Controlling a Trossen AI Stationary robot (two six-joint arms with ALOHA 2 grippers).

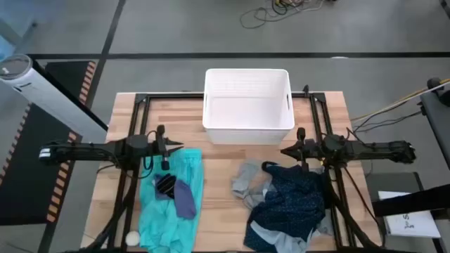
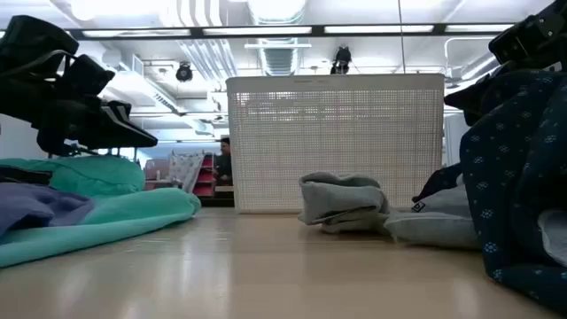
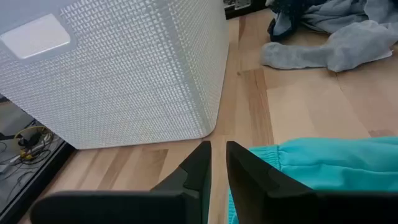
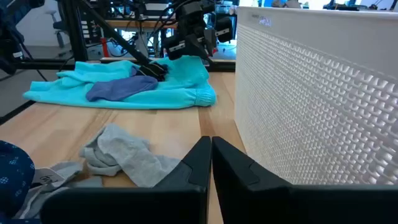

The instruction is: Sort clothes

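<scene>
A large turquoise garment (image 1: 172, 204) lies flat on the table's left half, with a dark white-printed piece (image 1: 166, 184) and a purple piece (image 1: 185, 199) on top of it. A grey garment (image 1: 247, 180) and a navy patterned one (image 1: 295, 200) lie bunched on the right half. My left gripper (image 1: 177, 146) is shut and empty, above the turquoise garment's far edge (image 3: 323, 165). My right gripper (image 1: 285, 150) is shut and empty, just beyond the grey garment (image 4: 124, 155), near the basket's front right corner.
A white slatted plastic basket (image 1: 247, 105) stands at the table's far middle, between and beyond both grippers. A small white ball (image 1: 132, 238) lies at the near left. Bare wood shows between the two clothes piles (image 1: 219, 197). A person sits far off in the room (image 2: 223, 161).
</scene>
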